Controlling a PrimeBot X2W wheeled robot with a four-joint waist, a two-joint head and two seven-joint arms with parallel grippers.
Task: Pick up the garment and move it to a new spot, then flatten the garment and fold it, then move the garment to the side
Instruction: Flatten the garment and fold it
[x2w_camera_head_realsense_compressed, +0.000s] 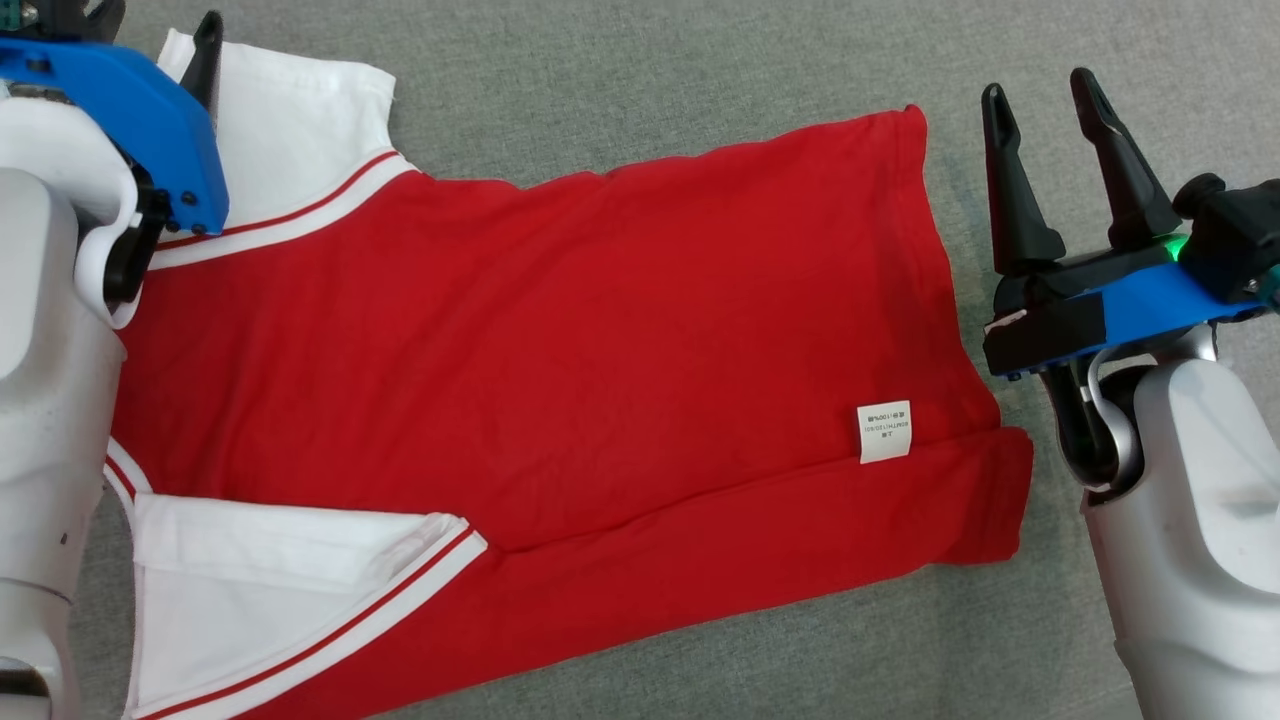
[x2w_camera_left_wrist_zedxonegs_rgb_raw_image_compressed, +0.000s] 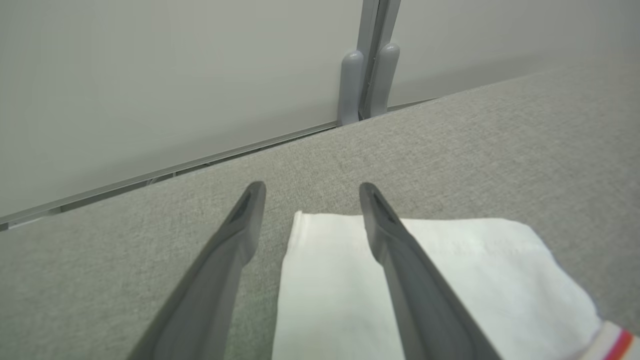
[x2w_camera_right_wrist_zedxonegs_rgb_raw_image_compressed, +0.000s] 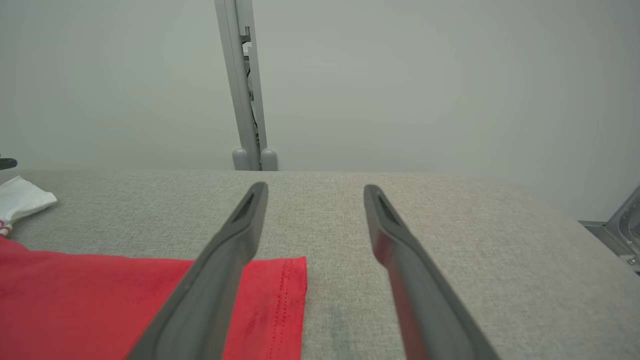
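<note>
While right gripper (x2w_camera_head_realsense_compressed: 1040, 90) gapes, garment (x2w_camera_head_realsense_compressed: 560, 350) lies seemingly part-folded on table (x2w_camera_head_realsense_compressed: 650, 80)

You are looking at a worktop (x2w_camera_head_realsense_compressed: 620, 70) covered in plain grey woven cloth, under soft, even light. Behind it you have pale grey wall panels (x2w_camera_right_wrist_zedxonegs_rgb_raw_image_compressed: 425, 75), joined by a slim grey upright post (x2w_camera_right_wrist_zedxonegs_rgb_raw_image_compressed: 243, 90) that ends in two rounded feet (x2w_camera_left_wrist_zedxonegs_rgb_raw_image_compressed: 369, 80) at the worktop's back edge. A thin metal rail (x2w_camera_left_wrist_zedxonegs_rgb_raw_image_compressed: 165, 170) runs along the base of the panels.
</note>
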